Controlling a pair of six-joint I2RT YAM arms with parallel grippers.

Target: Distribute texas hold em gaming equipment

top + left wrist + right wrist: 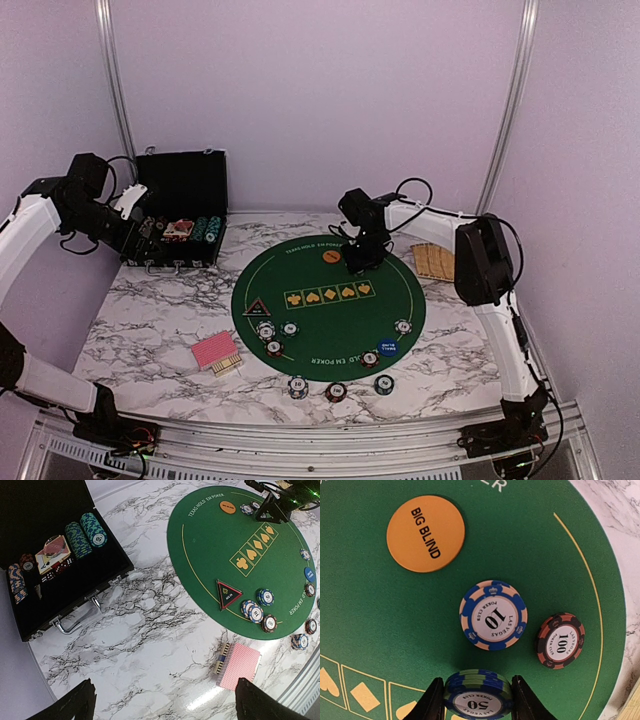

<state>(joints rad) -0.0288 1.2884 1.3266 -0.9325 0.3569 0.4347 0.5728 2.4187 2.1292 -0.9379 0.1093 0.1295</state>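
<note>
Right wrist: right claw (478,706) pinches teal 50 chip (478,686) flat, face-up.

Bright, even overhead light casts soft shadows, with a glare streak on the marble table (202,700).

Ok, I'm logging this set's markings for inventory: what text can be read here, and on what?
"BIG BLIND": orange button
"LAS VEGAS POKER CLUB 10": white-and-blue chip
"LAS VEGAS 100": black-and-red chip
"50": teal chip
"TEXAS HOLD'EM POKER": green mat
"ALL IN": black triangular button
Blue button: lettering too blurred to read.
</note>
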